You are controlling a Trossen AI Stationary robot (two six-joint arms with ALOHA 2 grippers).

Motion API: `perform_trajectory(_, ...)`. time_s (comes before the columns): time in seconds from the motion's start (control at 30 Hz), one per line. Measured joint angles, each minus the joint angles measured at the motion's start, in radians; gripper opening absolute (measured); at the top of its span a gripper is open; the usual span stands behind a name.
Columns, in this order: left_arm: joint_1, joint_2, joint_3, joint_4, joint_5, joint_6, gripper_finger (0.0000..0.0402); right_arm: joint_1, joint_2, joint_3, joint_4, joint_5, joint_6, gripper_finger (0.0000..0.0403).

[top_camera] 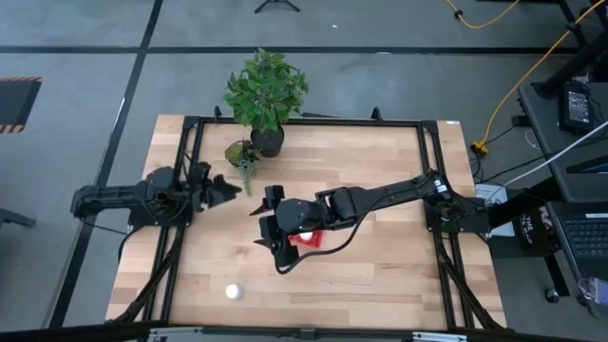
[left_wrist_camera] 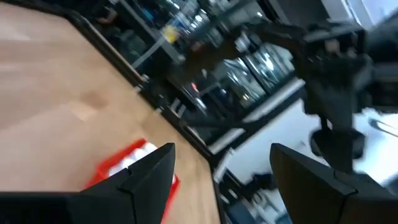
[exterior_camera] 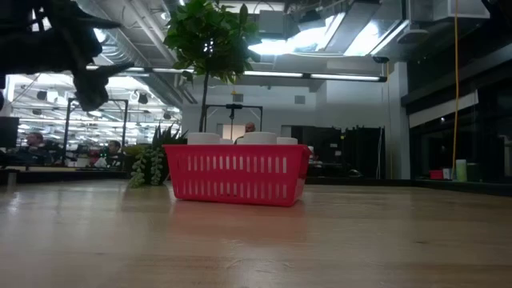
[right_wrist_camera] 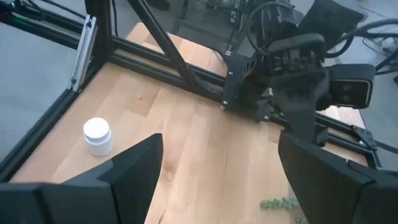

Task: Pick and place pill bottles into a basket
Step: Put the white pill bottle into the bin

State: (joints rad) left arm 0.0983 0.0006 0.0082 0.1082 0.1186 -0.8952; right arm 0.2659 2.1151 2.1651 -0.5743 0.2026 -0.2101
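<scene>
- The left gripper [top_camera: 231,189] is at the left side of the table [top_camera: 380,275], at the end of the left arm, which reaches in from the left edge. Its two fingers [left_wrist_camera: 146,180] stand apart with nothing between them, so it is open and empty.
- One pill bottle [top_camera: 232,293] stands alone on the wood near the front edge, left of the middle and well apart from the basket. The right wrist view shows it upright, white with a white cap [right_wrist_camera: 97,128].
- The right gripper [top_camera: 269,224] is near the middle of the table, just left of the red basket [top_camera: 306,241]; the right arm stretches in from the right side and covers most of the basket from above. Its fingers [right_wrist_camera: 134,169] are spread wide and hold nothing.
- The basket [exterior_camera: 238,174] sits flat on the table. In the low view white bottle caps [exterior_camera: 258,138] show above its rim, so some bottles are inside; how many, I cannot tell.
- A potted plant [top_camera: 267,92] stands at the far edge of the table, and a smaller green plant [top_camera: 243,154] is just beside it.
- In the low view, people [exterior_camera: 112,150] show in the room far behind the table.
</scene>
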Motion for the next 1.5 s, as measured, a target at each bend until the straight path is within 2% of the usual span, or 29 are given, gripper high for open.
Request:
perform_trajectory(0.3,0.071,0.003,0.0,-0.008,-0.046,0.001,0.0256,-0.001,0.0,0.0,-0.003,-0.001,-0.008,0.0319)
perform_trajectory(0.37,0.071,0.003,0.0,-0.056,-0.042,0.062,0.0256,-0.001,0.0,0.0,-0.004,-0.001,-0.006,0.0319)
perform_trajectory(0.4,0.069,0.005,0.0,-0.079,-0.029,0.157,0.0256,-0.001,0.0,0.0,-0.005,-0.001,-0.004,0.0319)
perform_trajectory(0.57,0.04,0.036,0.0,-0.075,0.005,0.824,0.0255,-0.001,0.0,0.0,-0.004,-0.002,-0.004,0.0319)
perform_trajectory(0.67,0.032,0.04,0.0,-0.075,-0.007,1.041,0.0257,-0.001,0.0,0.0,-0.004,-0.002,-0.003,0.0319)
perform_trajectory(0.83,0.033,0.038,0.0,-0.064,-0.055,1.047,0.0256,-0.001,0.0,0.0,-0.006,-0.002,-0.003,0.0319)
perform_trajectory(1.37,0.034,0.038,0.0,-0.06,-0.082,0.968,0.0257,0.001,0.0,0.0,-0.023,-0.006,-0.003,0.0319)
perform_trajectory(1.5,0.034,0.038,0.0,-0.06,-0.082,0.965,0.0257,0.012,0.0,0.0,-0.023,-0.045,-0.008,0.0319)
